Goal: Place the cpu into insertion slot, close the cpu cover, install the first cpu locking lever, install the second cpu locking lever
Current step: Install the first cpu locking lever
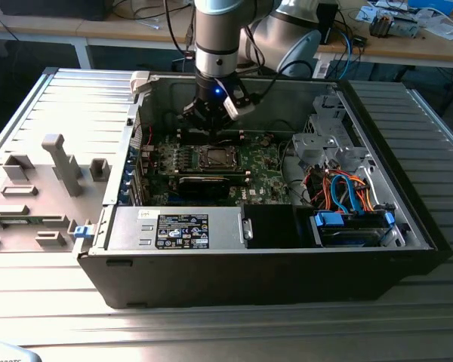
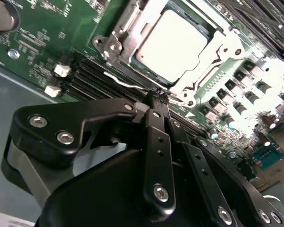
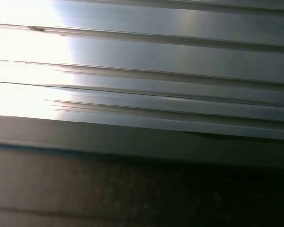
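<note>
CPU point(image 2: 173, 42) is seated flat in the insertion slot point(image 2: 199, 71), silvery metal top facing up; square, so no long axis can be made out. It is framed by the cpu cover point(image 2: 132, 23), a thin silver plate with a square opening, laid down over the socket. A thin bright wire lever point(image 2: 125, 81) is seen running along the socket edge nearest the gripper point(image 2: 158, 94). Black gripper fingers point(image 2: 157, 142) are pressed together at the tips, right at that lever; whether the wire is actually pinched can't be told. In the exterior view the gripper point(image 1: 211, 119) is held inside the open computer case point(image 1: 287, 279), just behind the socket on the green motherboard point(image 1: 264, 177). Ribbed, shiny metal table point(image 3: 180, 61) is seen in the first wrist view.
</note>
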`<state>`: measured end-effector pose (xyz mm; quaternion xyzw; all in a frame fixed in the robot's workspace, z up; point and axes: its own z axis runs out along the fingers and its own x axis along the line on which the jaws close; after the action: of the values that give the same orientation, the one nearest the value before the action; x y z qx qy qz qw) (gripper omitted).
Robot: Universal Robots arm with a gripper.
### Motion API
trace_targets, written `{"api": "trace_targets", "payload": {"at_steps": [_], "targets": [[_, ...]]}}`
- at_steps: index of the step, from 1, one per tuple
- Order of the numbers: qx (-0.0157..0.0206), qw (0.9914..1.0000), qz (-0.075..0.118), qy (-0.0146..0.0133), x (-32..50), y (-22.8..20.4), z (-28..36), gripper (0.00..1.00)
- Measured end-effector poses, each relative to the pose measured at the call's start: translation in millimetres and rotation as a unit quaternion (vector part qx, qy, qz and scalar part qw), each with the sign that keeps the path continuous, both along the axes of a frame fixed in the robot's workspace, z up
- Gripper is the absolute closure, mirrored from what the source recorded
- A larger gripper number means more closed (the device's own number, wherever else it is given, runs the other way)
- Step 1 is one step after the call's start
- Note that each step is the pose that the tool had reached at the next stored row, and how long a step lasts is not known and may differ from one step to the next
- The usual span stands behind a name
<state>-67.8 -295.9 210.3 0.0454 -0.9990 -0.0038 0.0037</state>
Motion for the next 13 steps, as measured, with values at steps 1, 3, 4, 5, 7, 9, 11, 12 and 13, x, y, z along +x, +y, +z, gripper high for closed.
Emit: {"api": "trace_targets", "payload": {"at_steps": [1, 3, 4, 5, 7, 9, 11, 12, 13], "targets": [[0.0, 1.0, 0.0, 0.0002, 1.4, 0.0, -0.3, 0.89], [0.0, 1.0, 0.0, 0.0007, 6.0, 0.0, -1.2, 0.89], [0.0, 1.0, 0.0, 0.0007, 7.1, 0.0, -1.5, 0.89], [0.0, 1.0, 0.0, 0.0008, 8.1, 0.0, -1.7, 0.89], [0.0, 1.0, 0.0, 0.001, 10.7, 0.0, -2.2, 0.89], [0.0, 1.0, 0.0, 0.0011, 12.6, 0.0, -2.6, 0.89], [0.0, 1.0, 0.0, 0.0012, 14.6, -0.1, -3.2, 0.89], [0.0, 1.0, 0.0, 0.0012, 15.3, -0.6, -3.7, 0.89], [0.0001, 1.0, 0.0, 0.0012, 15.6, -1.3, -4.1, 0.89]]}}
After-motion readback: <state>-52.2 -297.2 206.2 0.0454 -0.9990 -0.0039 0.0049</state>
